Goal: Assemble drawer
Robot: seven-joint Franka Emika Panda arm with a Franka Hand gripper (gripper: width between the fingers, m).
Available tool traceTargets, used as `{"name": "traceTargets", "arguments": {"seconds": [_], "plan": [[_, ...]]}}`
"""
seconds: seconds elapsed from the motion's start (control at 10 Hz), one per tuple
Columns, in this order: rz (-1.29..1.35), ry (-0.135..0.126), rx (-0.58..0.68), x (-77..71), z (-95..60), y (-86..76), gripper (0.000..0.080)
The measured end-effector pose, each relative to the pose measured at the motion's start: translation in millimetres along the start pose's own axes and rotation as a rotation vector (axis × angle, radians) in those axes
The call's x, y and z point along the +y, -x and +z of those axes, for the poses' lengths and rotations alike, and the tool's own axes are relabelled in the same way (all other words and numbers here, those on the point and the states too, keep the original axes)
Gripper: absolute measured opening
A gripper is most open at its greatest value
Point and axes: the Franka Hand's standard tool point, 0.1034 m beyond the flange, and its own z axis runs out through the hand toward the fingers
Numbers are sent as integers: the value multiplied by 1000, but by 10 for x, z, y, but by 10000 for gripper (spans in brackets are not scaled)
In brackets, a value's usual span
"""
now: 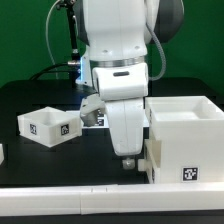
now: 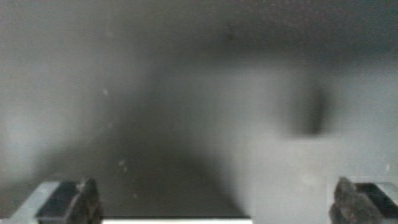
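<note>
The large white cube-shaped housing point(image 1: 185, 140) stands on the black table at the exterior view's right, with a square tag on its front. A small white tray point(image 1: 48, 124) with a tag lies at the exterior view's left. My gripper point(image 1: 128, 158) hangs low over the table, close beside the housing's left wall. In the wrist view the gripper point(image 2: 214, 200) has its two dark fingers point(image 2: 64, 203) far apart, with nothing between them. The surface ahead of it is a blurred grey.
A white tagged piece point(image 1: 93, 116) shows partly behind the arm; I cannot tell what it is. A white bit point(image 1: 2, 152) shows at the exterior view's far left edge. A white ledge point(image 1: 80, 203) runs along the table's front.
</note>
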Motion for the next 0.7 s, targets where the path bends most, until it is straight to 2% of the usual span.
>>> {"name": "traceTargets", "arguments": {"seconds": [0.4,0.5,0.7], "plan": [[43,31,-31,9,-267,330,649],[40,29,-32,-2,-254,418,649],[46,27,-32,-8,-242,427,649]]}}
